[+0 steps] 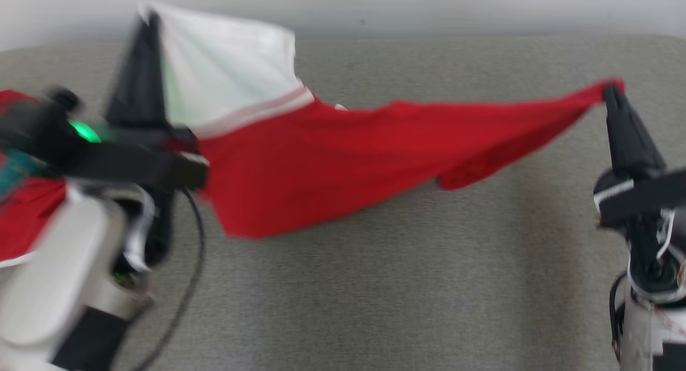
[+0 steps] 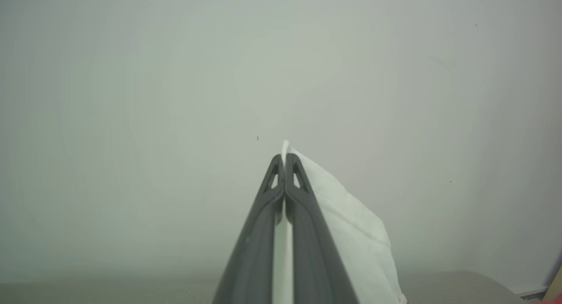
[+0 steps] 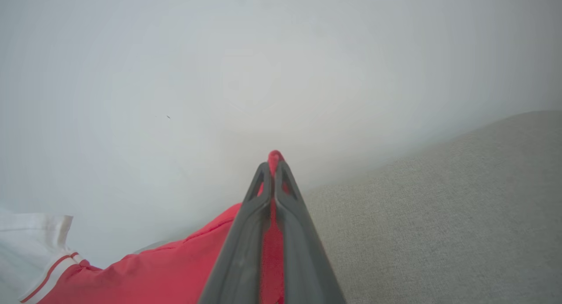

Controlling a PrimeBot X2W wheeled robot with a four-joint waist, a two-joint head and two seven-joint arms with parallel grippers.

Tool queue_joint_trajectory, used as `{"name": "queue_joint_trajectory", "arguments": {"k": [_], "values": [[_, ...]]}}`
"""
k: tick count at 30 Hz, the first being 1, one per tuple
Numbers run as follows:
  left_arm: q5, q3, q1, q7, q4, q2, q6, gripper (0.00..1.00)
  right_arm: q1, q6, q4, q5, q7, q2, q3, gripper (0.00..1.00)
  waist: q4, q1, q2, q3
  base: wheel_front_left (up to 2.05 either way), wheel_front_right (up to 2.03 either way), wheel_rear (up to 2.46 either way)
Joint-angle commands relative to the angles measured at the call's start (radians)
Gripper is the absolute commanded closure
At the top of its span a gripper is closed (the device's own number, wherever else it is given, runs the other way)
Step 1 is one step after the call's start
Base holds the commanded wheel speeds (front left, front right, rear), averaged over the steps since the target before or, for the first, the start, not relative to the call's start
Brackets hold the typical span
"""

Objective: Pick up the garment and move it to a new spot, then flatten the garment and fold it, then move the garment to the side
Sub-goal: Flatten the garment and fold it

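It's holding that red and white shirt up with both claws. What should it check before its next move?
1. Left gripper shut on the garment, white edge: ok.
2. Right gripper shut on its red corner: ok.
3. Cloth stretched between both grippers: ok.
4. Cloth hanging flat: not ok, a red fold droops midway.
5. Lowest edge off the grey surface: cannot tell.
6. Head view sharp: not ok, blurred around the left arm.

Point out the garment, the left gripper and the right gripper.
garment [image 1: 332, 162], head view, red middle panel.
left gripper [image 2: 284, 158], left wrist view, between the fingertips.
right gripper [image 3: 273, 165], right wrist view, between the fingertips.
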Motion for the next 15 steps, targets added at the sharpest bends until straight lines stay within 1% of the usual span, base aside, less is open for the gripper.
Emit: {"name": "queue_joint_trajectory", "arguments": {"k": [1,4,5,7,9,10,12,15], "values": [[-0.017,0.028,-0.059,0.031,-0.042,0.035,-0.015,1.0,-0.066,-0.002,-0.005,0.017,0.014,0.006,0.012,1.0,-0.058,0.0,-0.0001,0.035,0.0,0.0,0.0],[-0.063,0.071,-0.148,0.084,-0.089,0.081,-0.056,1.0,-0.18,-0.002,0.02,0.029,0.038,0.009,0.051,1.0,-0.109,0.0,-0.0001,0.095,0.0,0.0,0.0],[-0.063,0.071,-0.148,0.084,-0.089,0.081,-0.056,1.0,-0.18,-0.002,0.02,0.029,0.038,0.009,0.051,1.0,-0.109,0.0,-0.0001,0.095,0.0,0.0,0.0],[-0.083,0.085,-0.215,0.132,-0.1,0.117,-0.092,1.0,-0.264,-0.002,0.053,0.015,0.053,0.008,0.086,1.0,-0.139,0.0,-0.0001,0.146,0.0,0.0,0.0],[-0.097,0.102,-0.296,0.18,-0.096,0.151,-0.117,1.0,-0.356,-0.001,0.103,0.009,0.058,0.005,0.111,1.0,-0.163,0.0,-0.0001,0.199,0.0,0.0,0.0],[-0.096,0.111,-0.339,0.197,-0.092,0.165,-0.122,1.0,-0.403,-0.001,0.131,0.006,0.058,0.004,0.119,1.0,-0.172,0.0,-0.0001,0.225,0.0,0.0,0.0],[-0.099,0.131,-0.423,0.206,-0.076,0.176,-0.13,1.0,-0.511,-0.001,0.188,-0.007,0.037,-0.005,0.134,1.0,-0.187,0.0,-0.0001,0.273,0.0,0.0,0.0],[-0.086,0.165,-0.547,0.19,-0.037,0.186,-0.132,1.0,-0.66,-0.001,0.282,-0.04,-0.032,-0.012,0.13,1.0,-0.202,0.0,-0.0001,0.334,0.0,0.0,0.0]]}}
